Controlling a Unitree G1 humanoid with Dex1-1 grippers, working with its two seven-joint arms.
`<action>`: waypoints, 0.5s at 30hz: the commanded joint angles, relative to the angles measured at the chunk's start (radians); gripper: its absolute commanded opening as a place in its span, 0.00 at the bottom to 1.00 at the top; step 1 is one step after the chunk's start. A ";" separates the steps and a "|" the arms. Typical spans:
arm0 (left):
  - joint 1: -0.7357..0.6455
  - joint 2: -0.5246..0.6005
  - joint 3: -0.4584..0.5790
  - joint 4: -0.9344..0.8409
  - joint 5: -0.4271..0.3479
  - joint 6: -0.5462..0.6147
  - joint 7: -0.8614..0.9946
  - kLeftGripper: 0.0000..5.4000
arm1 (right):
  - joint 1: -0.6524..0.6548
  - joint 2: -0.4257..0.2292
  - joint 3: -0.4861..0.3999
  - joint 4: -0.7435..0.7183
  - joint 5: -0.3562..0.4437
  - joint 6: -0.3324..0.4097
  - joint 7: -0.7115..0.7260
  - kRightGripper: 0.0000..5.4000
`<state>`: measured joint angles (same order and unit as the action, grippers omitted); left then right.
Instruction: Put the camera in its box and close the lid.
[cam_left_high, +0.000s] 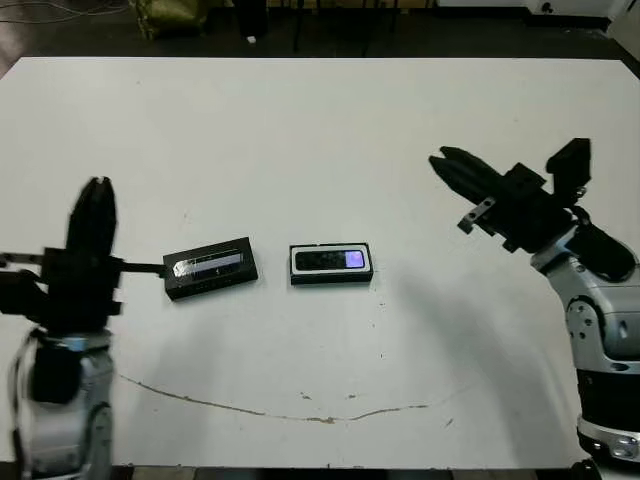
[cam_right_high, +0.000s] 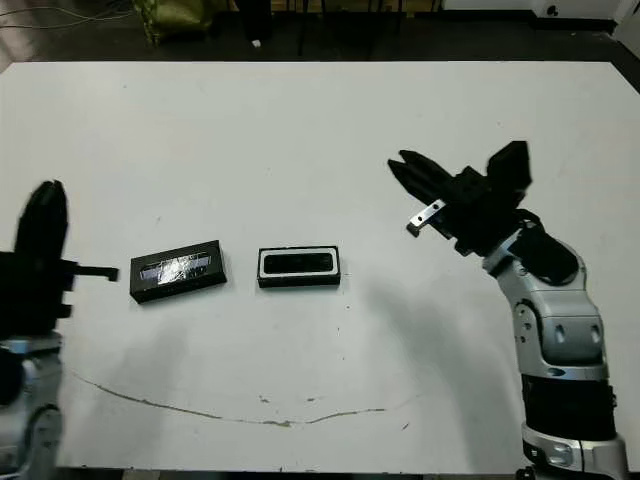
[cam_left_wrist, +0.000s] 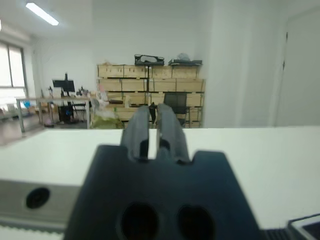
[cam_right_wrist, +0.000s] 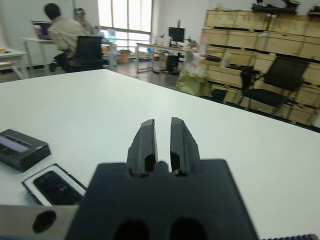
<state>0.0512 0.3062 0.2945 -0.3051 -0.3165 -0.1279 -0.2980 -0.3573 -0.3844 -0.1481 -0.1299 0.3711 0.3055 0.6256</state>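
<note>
Camera (cam_left_high: 331, 260) already lay inside the box (cam_left_high: 331, 277), near the table's (cam_left_high: 320, 130) middle, its purple patch glowing — so I judged the first step done. What remained was the lid (cam_left_high: 210, 268), which sat flat on the table just beside the box on my left, not yet on it. My left gripper (cam_left_wrist: 154, 120) hovered clenched and empty near the lid; my right gripper (cam_right_wrist: 162, 137), equally clenched on nothing, hung well apart. Next I would need to open my left fingers and grasp the lid — squarely, by its edges.
</note>
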 joint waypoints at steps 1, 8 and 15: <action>-0.031 0.166 0.031 0.019 -0.065 0.122 -0.139 0.00 | 0.026 -0.025 -0.017 -0.022 0.003 0.047 -0.035 0.00; -0.200 0.482 -0.024 0.168 -0.095 0.287 -0.478 0.25 | 0.030 -0.032 -0.036 -0.031 0.029 0.090 -0.059 0.00; -0.445 0.546 -0.205 0.460 -0.016 0.198 -0.802 0.56 | 0.031 -0.036 -0.037 -0.004 0.039 0.067 -0.049 0.00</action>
<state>-0.3596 0.8304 0.1292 0.1010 -0.3592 0.0886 -1.0400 -0.3407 -0.4131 -0.1839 -0.1474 0.4103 0.3745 0.5721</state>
